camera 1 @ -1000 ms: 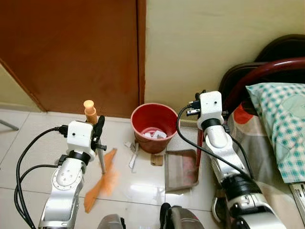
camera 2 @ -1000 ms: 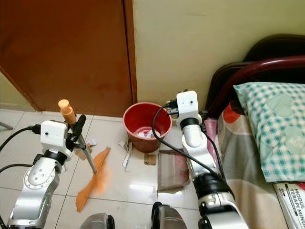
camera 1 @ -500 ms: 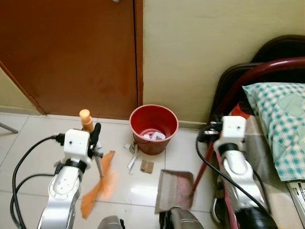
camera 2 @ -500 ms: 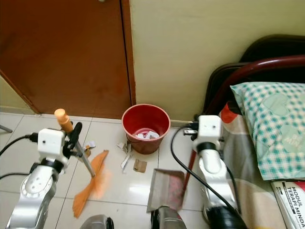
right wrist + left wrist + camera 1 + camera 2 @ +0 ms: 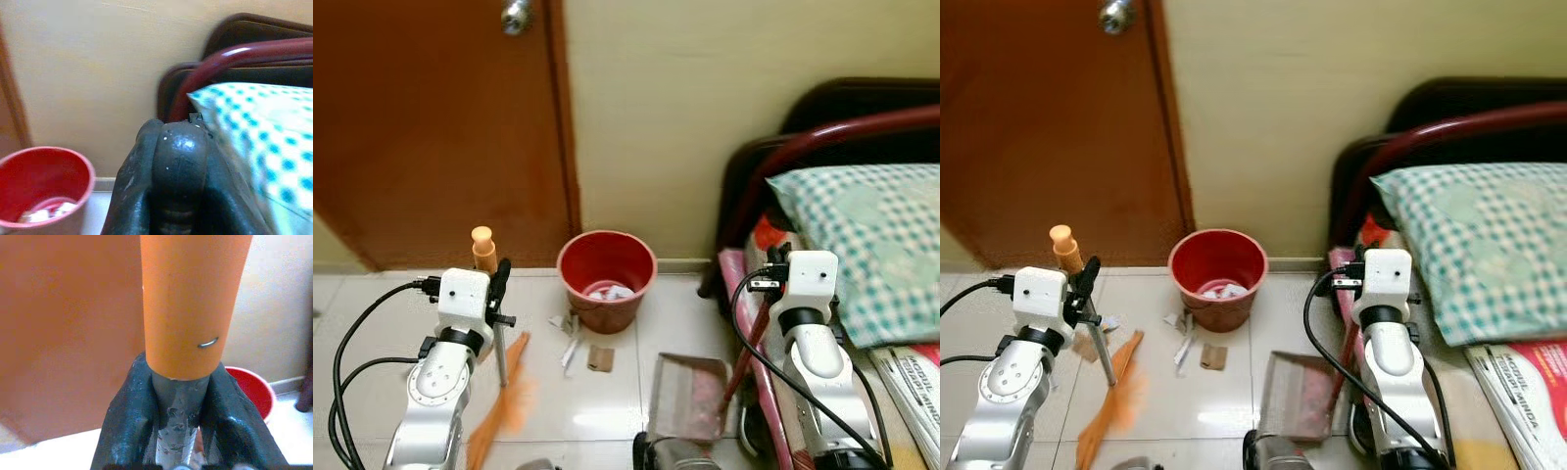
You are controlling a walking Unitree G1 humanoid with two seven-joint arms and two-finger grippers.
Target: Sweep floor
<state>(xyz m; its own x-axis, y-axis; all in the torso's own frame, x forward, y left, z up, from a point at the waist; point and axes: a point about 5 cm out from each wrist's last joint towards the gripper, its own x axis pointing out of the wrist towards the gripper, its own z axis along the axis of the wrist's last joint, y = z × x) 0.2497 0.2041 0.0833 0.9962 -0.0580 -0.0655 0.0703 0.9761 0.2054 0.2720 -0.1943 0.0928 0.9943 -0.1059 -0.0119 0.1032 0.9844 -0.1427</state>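
Observation:
My left gripper point(image 5: 497, 292) is shut on the broom's grey shaft point(image 5: 177, 404), just under its orange cap point(image 5: 482, 245). The broom's orange bristles point(image 5: 497, 416) rest on the tiles at the lower left. Over by the bed, my right gripper point(image 5: 771, 282) is shut on the dustpan's dark red handle point(image 5: 180, 156). The dustpan point(image 5: 690, 394) lies flat on the floor in front of my feet. A red bucket point(image 5: 606, 274) with paper inside stands against the wall. White paper scraps point(image 5: 568, 335) and a brown cardboard bit point(image 5: 599, 357) lie on the floor in front of the bucket.
A brown door point(image 5: 431, 127) with a metal knob point(image 5: 516, 15) fills the back left. On the right stands a bed with a dark red frame point(image 5: 822, 142), a checked pillow point(image 5: 871, 230) and a magazine point(image 5: 920, 377). Pale tiles point(image 5: 372, 294) lie in front of the door.
The camera has risen and shifted. My right gripper drew the dustpan back from beside the bucket to the floor by my feet. The broom has stayed in my left gripper.

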